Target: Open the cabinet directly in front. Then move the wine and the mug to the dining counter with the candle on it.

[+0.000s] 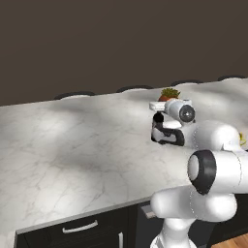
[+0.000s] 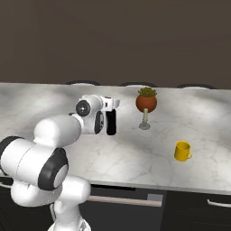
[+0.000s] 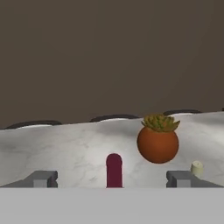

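Wine [image 3: 114, 169] is showing its red neck top midway between the two dark finger tips in the hand view, and those tips are sitting wide apart, clear of the neck on both sides. The gripper [image 3: 114, 179] is therefore spread, not pinching the bottle. In the right base view the gripper [image 2: 111, 121] is held level at the end of the white arm, pointing forward over the dining counter [image 2: 54, 101]; the dark shape under the hand there is reading as fingers and bottle together, and I cannot tell them apart. In the left base view the hand [image 1: 167, 131] is sitting low over the marbled top [image 1: 72, 145], partly hidden by the arm's own joints.

Just beside the hand, the candle [image 2: 146, 103] is standing upright on its thin pale stem, its foot resting on the counter. The hand view is showing its pale tip [image 3: 158, 143] right of the bottle's neck.

Farther out, nearer the front edge, the mug [image 2: 182, 151] is standing upright on the counter, well apart from the candle, its handle pointing toward the right of the right base view.
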You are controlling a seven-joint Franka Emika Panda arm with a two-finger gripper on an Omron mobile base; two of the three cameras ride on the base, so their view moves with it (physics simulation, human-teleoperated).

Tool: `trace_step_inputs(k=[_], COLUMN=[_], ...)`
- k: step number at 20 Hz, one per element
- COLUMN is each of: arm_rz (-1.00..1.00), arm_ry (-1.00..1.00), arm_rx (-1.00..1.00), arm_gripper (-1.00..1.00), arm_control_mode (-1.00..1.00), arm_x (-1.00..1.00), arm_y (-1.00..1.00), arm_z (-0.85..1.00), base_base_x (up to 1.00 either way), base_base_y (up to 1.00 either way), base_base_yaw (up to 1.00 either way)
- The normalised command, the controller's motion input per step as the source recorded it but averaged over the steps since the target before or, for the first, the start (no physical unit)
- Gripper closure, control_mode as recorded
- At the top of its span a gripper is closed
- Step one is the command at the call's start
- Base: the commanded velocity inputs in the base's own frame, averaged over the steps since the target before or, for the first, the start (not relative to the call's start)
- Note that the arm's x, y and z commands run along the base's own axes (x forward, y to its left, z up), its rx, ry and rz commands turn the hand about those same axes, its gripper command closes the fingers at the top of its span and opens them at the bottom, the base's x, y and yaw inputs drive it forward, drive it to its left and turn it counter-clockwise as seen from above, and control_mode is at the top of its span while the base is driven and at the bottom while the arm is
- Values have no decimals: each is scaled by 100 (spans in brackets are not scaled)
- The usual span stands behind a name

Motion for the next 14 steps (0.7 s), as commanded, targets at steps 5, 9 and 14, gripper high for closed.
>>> trace_step_inputs(k=[5, 9, 14], arm_rz=[0, 0, -9], arm_ry=[23, -13, -13], arm_rx=[5, 1, 8], arm_gripper=[-100, -100, -100], arm_control_mode=[-100, -100, -100], arm_x=[-100, -100, -98], arm_y=[-1, -5, -37], arm_z=[100, 15, -7], base_base_x=[0, 0, 0], base_base_y=[0, 0, 0], base_base_yaw=[0, 0, 0])
